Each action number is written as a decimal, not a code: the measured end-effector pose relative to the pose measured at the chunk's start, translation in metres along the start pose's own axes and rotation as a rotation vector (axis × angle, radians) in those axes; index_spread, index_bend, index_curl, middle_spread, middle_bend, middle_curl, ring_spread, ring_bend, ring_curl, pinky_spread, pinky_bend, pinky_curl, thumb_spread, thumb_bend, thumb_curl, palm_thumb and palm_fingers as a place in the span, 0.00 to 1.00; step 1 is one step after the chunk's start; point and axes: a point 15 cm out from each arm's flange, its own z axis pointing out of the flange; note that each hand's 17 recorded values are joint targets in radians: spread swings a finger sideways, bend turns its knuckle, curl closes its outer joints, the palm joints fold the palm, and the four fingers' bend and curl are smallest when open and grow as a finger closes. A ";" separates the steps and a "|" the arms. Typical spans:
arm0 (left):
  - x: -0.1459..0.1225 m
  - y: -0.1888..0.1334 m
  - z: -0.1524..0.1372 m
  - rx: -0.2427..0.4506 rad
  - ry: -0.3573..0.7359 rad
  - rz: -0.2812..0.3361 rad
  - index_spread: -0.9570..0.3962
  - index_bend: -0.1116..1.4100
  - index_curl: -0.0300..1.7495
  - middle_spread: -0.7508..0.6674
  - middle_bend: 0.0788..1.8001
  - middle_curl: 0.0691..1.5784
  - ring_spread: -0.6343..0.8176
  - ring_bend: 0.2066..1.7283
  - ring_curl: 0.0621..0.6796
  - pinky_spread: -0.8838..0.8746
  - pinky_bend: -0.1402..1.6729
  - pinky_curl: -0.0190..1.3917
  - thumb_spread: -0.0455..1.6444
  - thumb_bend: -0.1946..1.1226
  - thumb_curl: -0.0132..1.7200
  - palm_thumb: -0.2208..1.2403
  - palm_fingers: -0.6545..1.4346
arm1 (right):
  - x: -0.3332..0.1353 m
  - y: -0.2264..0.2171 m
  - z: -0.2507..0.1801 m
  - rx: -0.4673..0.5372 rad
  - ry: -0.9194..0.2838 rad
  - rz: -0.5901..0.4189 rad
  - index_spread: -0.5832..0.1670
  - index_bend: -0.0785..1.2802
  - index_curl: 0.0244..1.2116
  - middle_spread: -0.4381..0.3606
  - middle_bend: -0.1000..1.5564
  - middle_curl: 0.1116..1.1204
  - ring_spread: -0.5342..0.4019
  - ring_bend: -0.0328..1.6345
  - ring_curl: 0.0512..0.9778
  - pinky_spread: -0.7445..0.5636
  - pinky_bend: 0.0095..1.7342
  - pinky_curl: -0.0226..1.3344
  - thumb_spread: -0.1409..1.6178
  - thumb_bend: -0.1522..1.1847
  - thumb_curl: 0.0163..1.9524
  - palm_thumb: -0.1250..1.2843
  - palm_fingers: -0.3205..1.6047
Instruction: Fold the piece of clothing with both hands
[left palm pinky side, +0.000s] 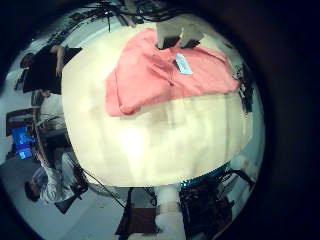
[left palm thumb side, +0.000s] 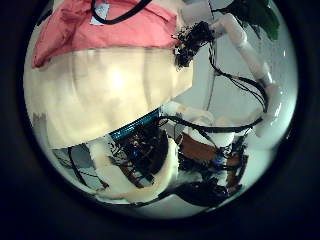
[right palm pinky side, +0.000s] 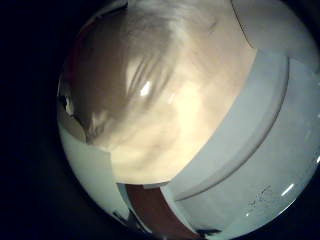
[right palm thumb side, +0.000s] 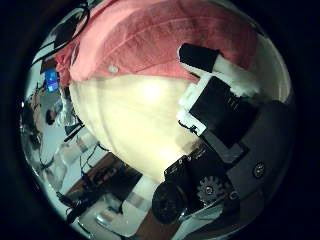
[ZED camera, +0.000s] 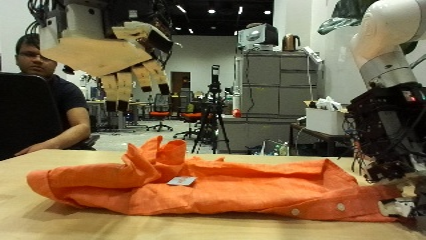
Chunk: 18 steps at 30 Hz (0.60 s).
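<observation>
Fingers of my right hand (ZED camera: 389, 135) curl down onto the near end of the orange, soft cloth shirt (ZED camera: 213, 185) lying crumpled on the pale wooden table (ZED camera: 40, 225); whether they pinch it, I cannot tell. It looks light and limp, so I would take its edges. My left hand (ZED camera: 123, 55) hangs relaxed above.

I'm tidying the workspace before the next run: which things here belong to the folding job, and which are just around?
Belongs to the job:
- orange shirt, lying partly bunched on the table
- left hand, raised above the shirt, fingers relaxed
- right hand, low by the shirt's end

Just around:
- wooden table
- grey cabinet in the background
</observation>
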 end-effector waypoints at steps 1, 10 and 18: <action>0.001 0.000 0.000 0.000 0.001 0.000 0.82 0.17 0.17 0.82 0.07 0.16 0.84 0.14 0.25 0.80 0.24 0.24 0.70 0.13 0.16 0.27 0.31 | 0.002 0.003 0.001 0.000 -0.004 0.004 0.33 0.59 0.54 0.36 0.63 0.52 0.27 0.63 0.47 0.15 0.44 0.32 0.61 0.14 0.22 0.81 0.91; 0.004 0.001 0.001 -0.001 -0.001 0.006 0.82 0.17 0.16 0.82 0.07 0.16 0.84 0.14 0.25 0.80 0.24 0.24 0.71 0.14 0.16 0.28 0.31 | 0.011 0.027 -0.005 0.018 -0.021 0.011 0.39 0.75 0.65 0.38 0.77 0.62 0.32 0.76 0.59 0.23 0.62 0.43 0.67 0.19 0.28 0.91 0.81; 0.003 0.002 -0.001 0.004 -0.007 0.009 0.82 0.17 0.17 0.81 0.07 0.16 0.84 0.14 0.25 0.80 0.24 0.24 0.71 0.13 0.16 0.28 0.31 | 0.032 0.068 -0.020 0.061 -0.024 0.051 0.41 0.79 0.69 0.39 0.82 0.65 0.35 0.81 0.64 0.29 0.69 0.48 0.70 0.18 0.32 0.91 0.77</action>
